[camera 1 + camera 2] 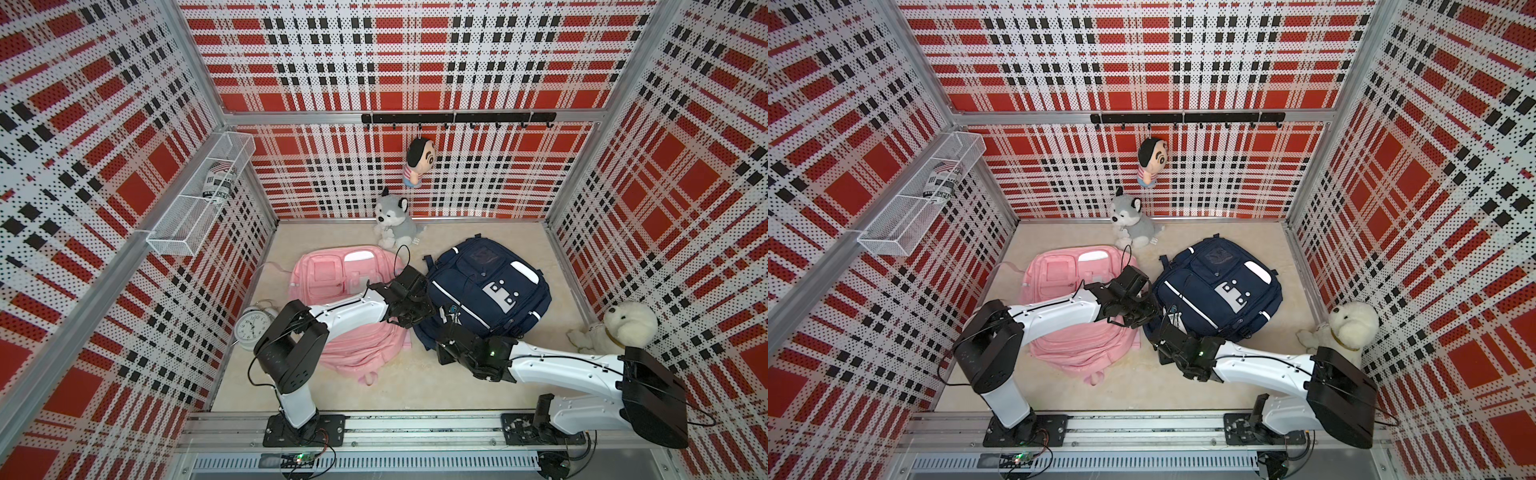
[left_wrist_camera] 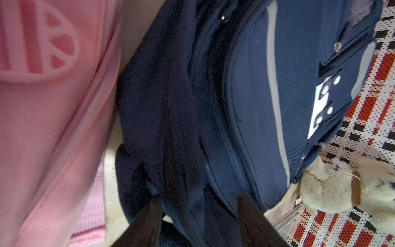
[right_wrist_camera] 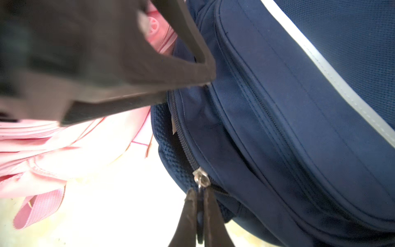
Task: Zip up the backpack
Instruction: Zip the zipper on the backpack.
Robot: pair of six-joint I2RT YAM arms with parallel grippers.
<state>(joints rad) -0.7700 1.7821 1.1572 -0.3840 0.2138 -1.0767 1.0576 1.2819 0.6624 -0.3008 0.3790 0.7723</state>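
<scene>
At a corner of the navy backpack (image 3: 299,111), right jaws were clamped on the zipper pull (image 3: 200,181), left jaws apart astride its fabric. Zipping seemed underway; next, a steady drag along the track (image 3: 183,140).

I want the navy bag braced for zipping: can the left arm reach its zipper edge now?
Probably yes: the left gripper hangs open right over the navy bag, nothing between them. The right gripper, shut on the zipper pull, is close by and could crowd it.
</scene>
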